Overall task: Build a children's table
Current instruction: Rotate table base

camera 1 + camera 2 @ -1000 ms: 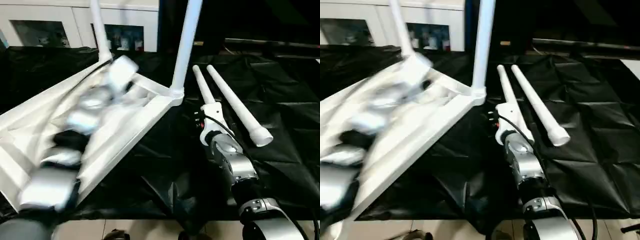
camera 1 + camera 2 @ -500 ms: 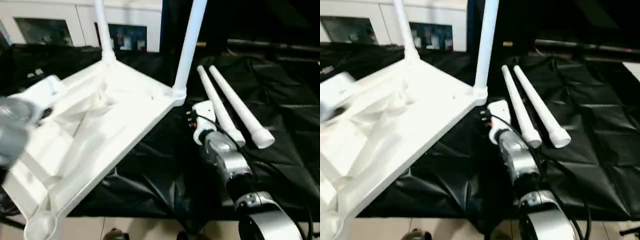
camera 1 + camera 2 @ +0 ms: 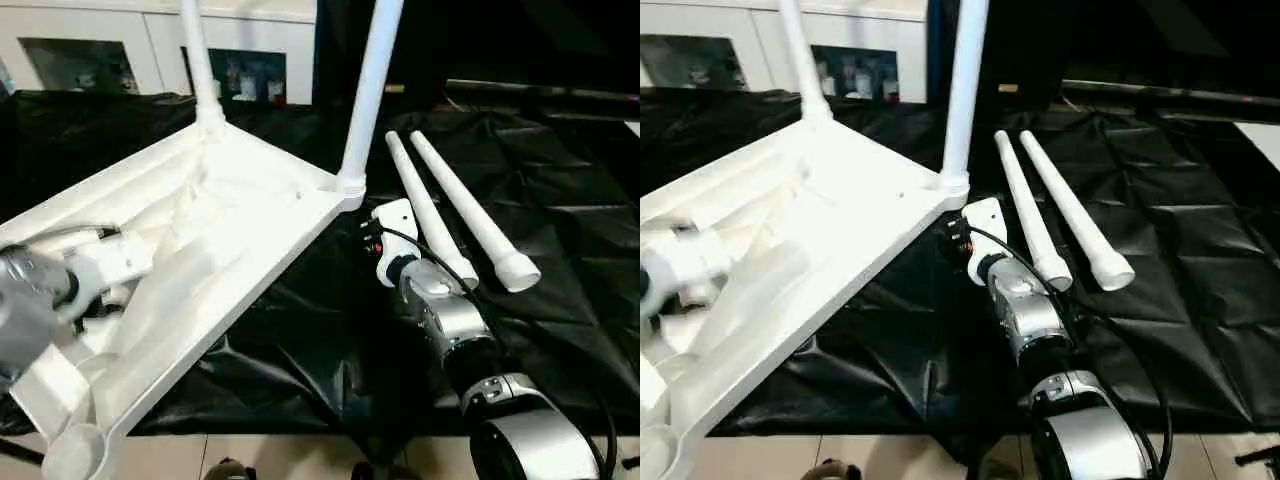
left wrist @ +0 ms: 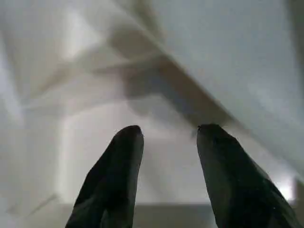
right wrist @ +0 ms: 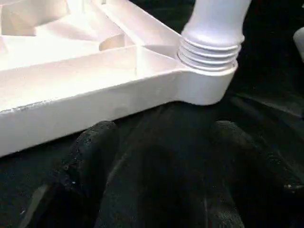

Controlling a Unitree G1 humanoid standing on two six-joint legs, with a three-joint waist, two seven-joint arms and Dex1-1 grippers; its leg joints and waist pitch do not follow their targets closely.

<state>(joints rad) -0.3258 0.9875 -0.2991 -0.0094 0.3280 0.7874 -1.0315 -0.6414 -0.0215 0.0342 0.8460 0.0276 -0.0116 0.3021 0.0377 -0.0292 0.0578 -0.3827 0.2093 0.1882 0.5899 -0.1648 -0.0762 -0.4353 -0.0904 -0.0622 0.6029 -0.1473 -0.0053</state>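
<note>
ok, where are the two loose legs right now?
In the left eye view the two loose legs lie side by side on the black cloth, to the right of the upturned tabletop and just beyond the right gripper.

Head stereo pair looks forward and down over both forearms at the upturned tabletop [image 3: 230,220] on black sheeting [image 3: 560,200]; the two views sit slightly apart sideways and share the whole scene. Left wrist camera sits very close above the tabletop's ribbed underside, looking past its own fingers [image 4: 118,175]. Right wrist camera looks low along the sheeting at the corner socket [image 5: 204,85], near.
</note>
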